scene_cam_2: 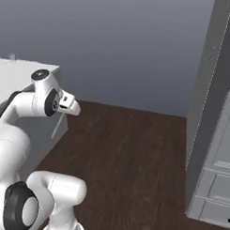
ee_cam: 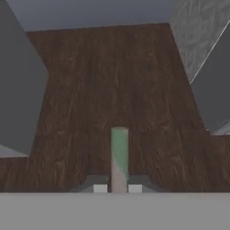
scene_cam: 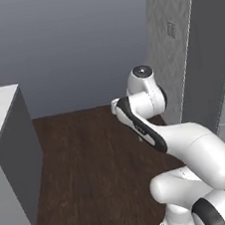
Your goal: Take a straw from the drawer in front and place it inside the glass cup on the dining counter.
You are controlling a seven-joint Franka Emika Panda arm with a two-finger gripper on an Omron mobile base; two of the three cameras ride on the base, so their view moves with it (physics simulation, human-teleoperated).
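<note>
My gripper [ee_cam: 117, 188] is shut on the straw [ee_cam: 119, 155], a thin pale stick with a greenish tint that pokes out between the two fingertips over the dark wood floor. From the right base, the straw [scene_cam_2: 57, 126] hangs slanting down from the gripper [scene_cam_2: 64, 111], just beside the dining counter [scene_cam_2: 24, 69]. That counter's white marble top and grey side [scene_cam: 9, 148] stand at the left. On the counter's far edge is a faint small clear shape [scene_cam_2: 12, 57], too small to tell whether it is the glass cup. The drawer is out of view.
A tall grey panel [scene_cam: 175, 41] and grey framed cabinet fronts [scene_cam_2: 218, 181] rise at the right. Dark wood floor [scene_cam_2: 134, 155] stretches between them and the counter, up to a plain blue-grey wall [scene_cam: 75, 44].
</note>
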